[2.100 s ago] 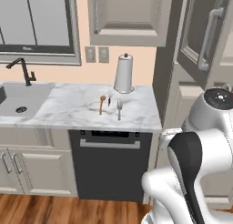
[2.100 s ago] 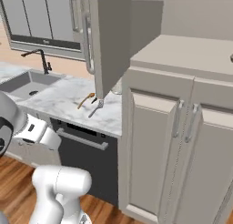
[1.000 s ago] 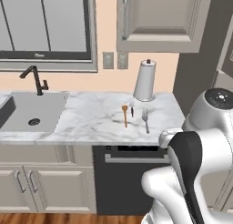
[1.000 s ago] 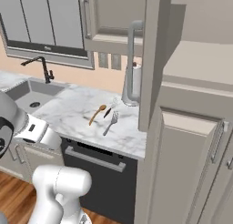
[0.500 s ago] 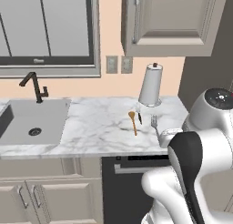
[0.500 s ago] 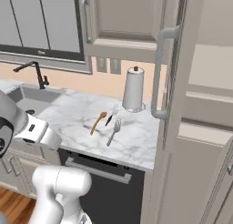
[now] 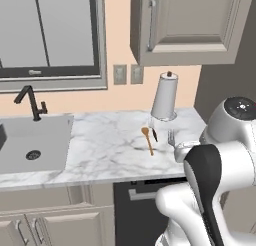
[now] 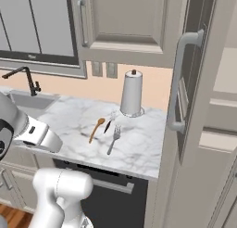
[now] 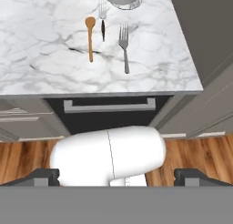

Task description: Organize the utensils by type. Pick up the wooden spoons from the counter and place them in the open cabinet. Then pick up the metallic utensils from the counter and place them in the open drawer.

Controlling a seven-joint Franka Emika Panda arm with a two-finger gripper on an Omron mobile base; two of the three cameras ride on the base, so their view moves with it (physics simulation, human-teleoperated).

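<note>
While the hand (image 9: 116,175) is wide open and empty, a slim orange-brown wooden spoon (image 9: 90,38) lies on white marble counter (image 9: 41,50).

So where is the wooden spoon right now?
The wooden spoon lies on the marble counter, left of the black-handled utensil and the fork in the hand view, in front of the paper towel holder.

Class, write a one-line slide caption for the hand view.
Wooden spoon, black-handled utensil and fork lie apart on the marble counter.
</note>
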